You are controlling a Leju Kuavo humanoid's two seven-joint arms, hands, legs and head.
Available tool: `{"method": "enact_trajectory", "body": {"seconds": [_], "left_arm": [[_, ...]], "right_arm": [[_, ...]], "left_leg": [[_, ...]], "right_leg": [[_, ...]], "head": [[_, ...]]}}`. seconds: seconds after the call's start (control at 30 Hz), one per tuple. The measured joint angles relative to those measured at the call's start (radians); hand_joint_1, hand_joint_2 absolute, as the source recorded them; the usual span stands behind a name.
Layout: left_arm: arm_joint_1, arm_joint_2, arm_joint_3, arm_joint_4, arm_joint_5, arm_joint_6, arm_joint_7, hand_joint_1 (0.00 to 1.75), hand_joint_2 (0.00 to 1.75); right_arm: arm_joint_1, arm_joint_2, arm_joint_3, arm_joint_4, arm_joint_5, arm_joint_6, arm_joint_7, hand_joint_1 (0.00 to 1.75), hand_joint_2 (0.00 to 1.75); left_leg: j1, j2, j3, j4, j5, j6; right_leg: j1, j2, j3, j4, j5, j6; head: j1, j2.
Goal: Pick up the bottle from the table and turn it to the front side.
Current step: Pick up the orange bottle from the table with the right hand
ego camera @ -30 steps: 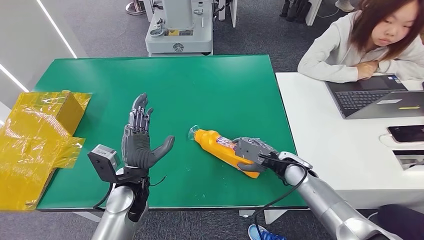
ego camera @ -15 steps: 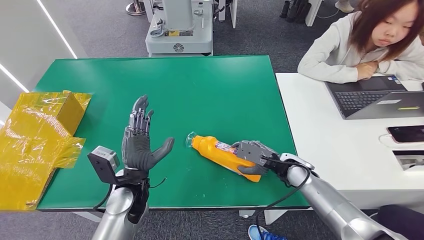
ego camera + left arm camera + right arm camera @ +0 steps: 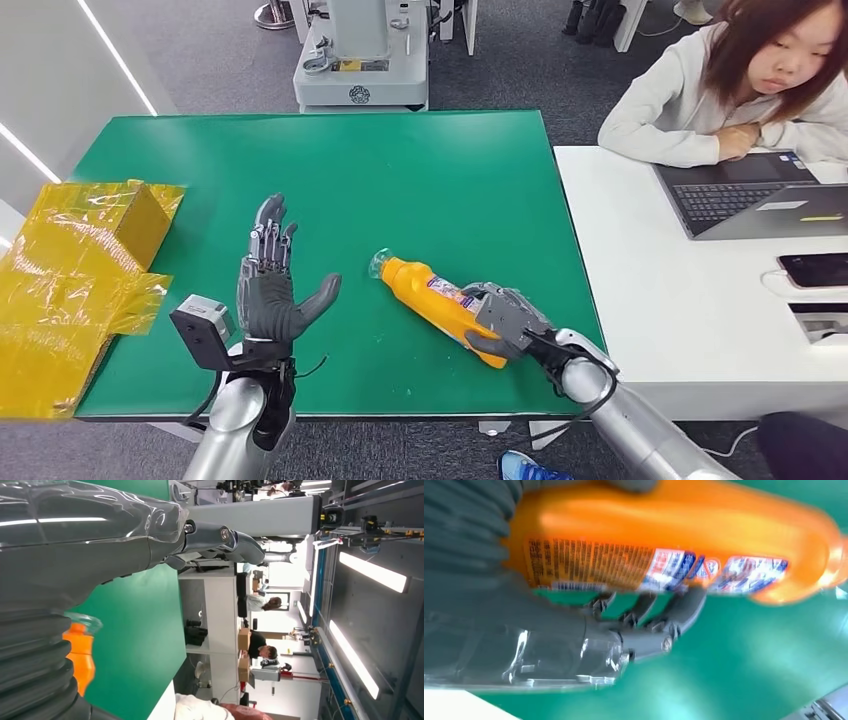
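My right hand (image 3: 503, 322) wraps its fingers around the orange bottle (image 3: 432, 297), whose neck points away toward my spread, empty left hand (image 3: 270, 290).

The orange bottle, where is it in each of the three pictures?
Head view: the bottle lies on its side on the green table, near the front edge, its base end in the right hand.
Left wrist view: only its clear cap and orange neck peek past the hand's grey cover.
Right wrist view: the bottle looms close, label showing, fingers curled under it.
Shared landmark: the green table.
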Motion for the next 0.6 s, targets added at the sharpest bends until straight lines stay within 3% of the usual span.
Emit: {"method": "enact_trajectory", "body": {"seconds": [0.13,0.6], "left_arm": [[0.002,0.002,0.0,0.0,-0.001,0.0,-0.004,0.0,1.75],[0.018,0.006,0.0,0.0,-0.019,-0.01,-0.015,0.0,1.75]], "right_arm": [[0.096,0.021,-0.047,-0.093,0.039,-0.067,-0.002,1.75,1.75],[0.294,0.032,-0.181,-0.273,0.171,-0.153,-0.037,1.75,1.75]], "left_leg": [[0.0,0.0,-0.002,0.0,0.0,0.0],[0.0,-0.002,-0.006,0.0,0.0,0.0]], "right_leg": [[0.0,0.0,-0.002,0.0,0.0,0.0],[0.0,-0.002,-0.005,0.0,-0.001,0.0]], "head": [[0.0,0.0],[0.0,0.0]]}}
